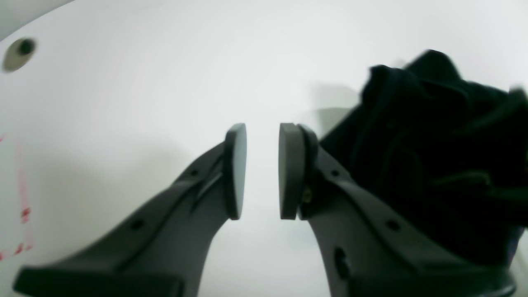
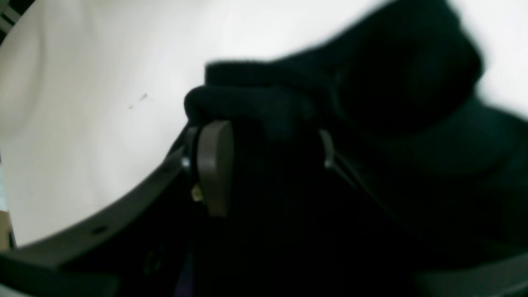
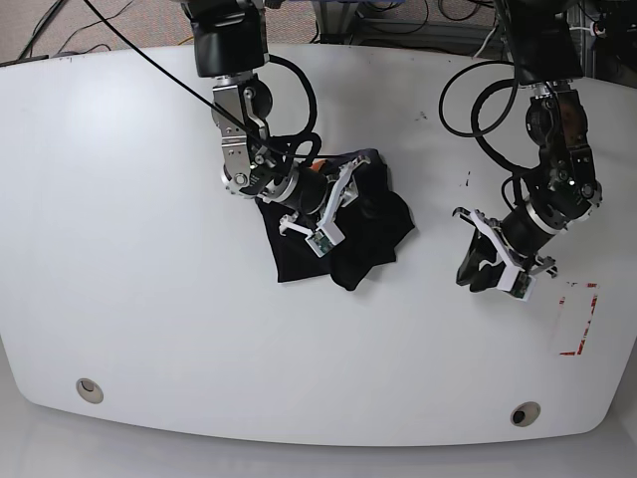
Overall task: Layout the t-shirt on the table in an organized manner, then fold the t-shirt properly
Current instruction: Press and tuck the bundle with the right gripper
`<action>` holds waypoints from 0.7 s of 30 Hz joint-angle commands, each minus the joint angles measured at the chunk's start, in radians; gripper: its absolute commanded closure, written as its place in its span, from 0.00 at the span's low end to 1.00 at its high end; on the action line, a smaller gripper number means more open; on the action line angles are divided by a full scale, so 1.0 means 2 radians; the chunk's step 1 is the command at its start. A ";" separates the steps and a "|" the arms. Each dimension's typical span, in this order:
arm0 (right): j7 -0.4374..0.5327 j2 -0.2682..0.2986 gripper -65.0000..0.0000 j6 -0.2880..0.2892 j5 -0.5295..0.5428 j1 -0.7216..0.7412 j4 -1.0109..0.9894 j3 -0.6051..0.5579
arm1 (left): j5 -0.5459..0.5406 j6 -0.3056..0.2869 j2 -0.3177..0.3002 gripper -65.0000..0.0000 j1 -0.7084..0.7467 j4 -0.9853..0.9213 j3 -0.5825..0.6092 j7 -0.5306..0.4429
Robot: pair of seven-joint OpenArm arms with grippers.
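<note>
The black t-shirt [image 3: 373, 229] lies crumpled in a heap near the middle of the white table [image 3: 149, 299]. My right gripper [image 3: 343, 189] reaches into the heap from its left side. In the right wrist view dark cloth [image 2: 392, 103] fills the gap between the right gripper's [image 2: 270, 165] fingers, so it is shut on the t-shirt. My left gripper [image 3: 473, 274] hangs over bare table to the right of the shirt. In the left wrist view the left gripper's [image 1: 262, 169] pads stand a small gap apart with nothing between them, and the t-shirt [image 1: 433, 144] bulges just beyond its right finger.
Two round metal-ringed holes [image 3: 90, 388] [image 3: 525, 413] sit near the table's front edge; one hole [image 1: 18, 51] shows in the left wrist view. A red tape rectangle [image 3: 577, 319] lies at the right, close to the left arm. Cables [image 3: 398, 20] run behind the table.
</note>
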 commanded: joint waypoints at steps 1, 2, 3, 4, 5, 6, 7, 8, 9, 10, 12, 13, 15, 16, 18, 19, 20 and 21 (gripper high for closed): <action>0.047 0.011 0.61 0.003 -0.001 0.020 -0.058 0.000 | -0.007 0.001 -0.006 0.82 -0.008 0.008 -0.016 -0.014; 0.062 0.016 0.61 0.003 -0.002 0.028 -0.076 0.000 | -0.006 0.001 -0.007 0.82 -0.007 0.008 -0.018 -0.014; 0.071 0.020 0.61 0.003 -0.002 0.032 -0.087 0.000 | -0.006 0.001 -0.009 0.82 -0.007 0.009 -0.020 -0.014; 0.079 0.024 0.61 0.003 -0.002 0.036 -0.101 0.000 | -0.006 0.001 -0.013 0.82 -0.007 0.009 -0.020 -0.014; 0.086 0.029 0.61 0.003 -0.002 0.039 -0.110 0.000 | -0.006 0.001 -0.018 0.82 -0.006 0.009 -0.020 -0.014; 0.090 0.032 0.61 0.003 0.000 0.041 -0.116 0.001 | -0.006 0.001 -0.020 0.82 -0.006 0.009 -0.020 -0.014; 0.091 0.038 0.61 0.003 0.003 0.042 -0.116 0.001 | -0.006 0.001 -0.022 0.82 -0.006 0.009 -0.020 -0.014; 0.089 0.042 0.61 0.003 0.005 0.042 -0.112 0.001 | -0.006 0.001 -0.022 0.82 -0.006 0.009 -0.020 -0.014; 0.086 0.045 0.61 0.003 0.007 0.042 -0.105 0.001 | -0.006 0.001 -0.022 0.82 -0.005 0.009 -0.020 -0.014; 0.079 0.048 0.61 0.003 0.008 0.042 -0.092 0.001 | -0.006 0.001 -0.022 0.82 -0.001 0.009 -0.020 -0.014; 0.058 0.049 0.61 0.003 0.008 0.039 -0.058 0.002 | -0.007 0.001 -0.022 0.82 0.003 0.009 -0.020 -0.014; 0.043 0.050 0.61 0.003 0.008 0.039 -0.034 0.002 | -0.007 0.001 -0.022 0.82 0.004 0.009 -0.020 -0.014; 0.006 0.050 0.61 0.003 0.008 0.033 0.011 0.002 | -0.007 0.001 -0.022 0.82 0.004 0.009 -0.021 -0.014; -0.010 0.050 0.61 0.003 0.007 0.032 0.031 0.002 | -0.007 0.001 -0.022 0.82 0.004 0.008 -0.021 -0.014; -0.042 0.049 0.61 0.003 0.006 0.029 0.076 0.002 | -0.007 0.001 -0.022 0.82 0.004 0.008 -0.021 -0.014; -0.053 0.049 0.61 0.003 0.006 0.029 0.091 0.002 | -0.007 0.001 -0.022 0.82 0.004 0.008 -0.021 -0.014; -0.067 0.048 0.61 0.003 0.006 0.029 0.111 0.002 | -0.007 0.001 -0.022 0.82 0.004 0.008 -0.021 -0.014; -0.073 0.047 0.61 0.003 0.006 0.029 0.123 0.002 | -0.007 0.001 -0.022 0.82 0.004 0.008 -0.021 -0.014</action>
